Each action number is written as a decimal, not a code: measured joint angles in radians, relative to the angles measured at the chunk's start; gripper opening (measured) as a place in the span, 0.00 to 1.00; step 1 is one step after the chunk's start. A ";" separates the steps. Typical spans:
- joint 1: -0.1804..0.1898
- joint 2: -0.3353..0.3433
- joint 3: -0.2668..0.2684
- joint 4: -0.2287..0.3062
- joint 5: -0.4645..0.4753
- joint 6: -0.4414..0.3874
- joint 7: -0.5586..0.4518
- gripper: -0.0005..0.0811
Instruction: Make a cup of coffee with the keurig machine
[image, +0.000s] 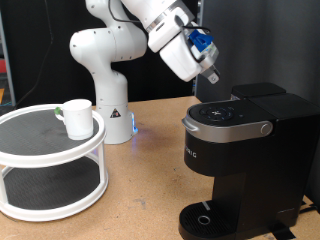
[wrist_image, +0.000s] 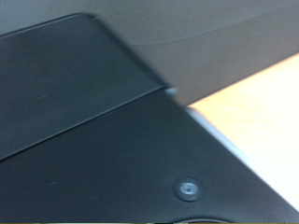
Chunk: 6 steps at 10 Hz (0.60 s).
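Observation:
The keurig machine (image: 245, 160) stands at the exterior view's right, black, its silver-trimmed lid down and a round drip tray (image: 205, 218) at its base. Just above the lid's front hangs my gripper (image: 211, 76), pointing down; its fingers are too small there to read. Filling the wrist view is the machine's black top (wrist_image: 103, 121), blurred, with a small round button (wrist_image: 189, 189); no fingers show there. The cup (image: 77, 117), a small white mug, sits on the top shelf of a round white stand (image: 50, 165) at the exterior view's left, far from the gripper.
The white arm base (image: 105, 90) rises behind the stand, on a wooden table (image: 140, 205). The two-tier stand has dark mesh shelves. Bare table lies between stand and machine.

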 joint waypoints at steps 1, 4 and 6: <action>0.000 -0.013 0.004 -0.020 0.036 0.028 0.003 0.02; -0.002 -0.104 -0.037 -0.089 0.044 -0.057 -0.052 0.02; -0.015 -0.175 -0.085 -0.127 -0.006 -0.164 -0.098 0.02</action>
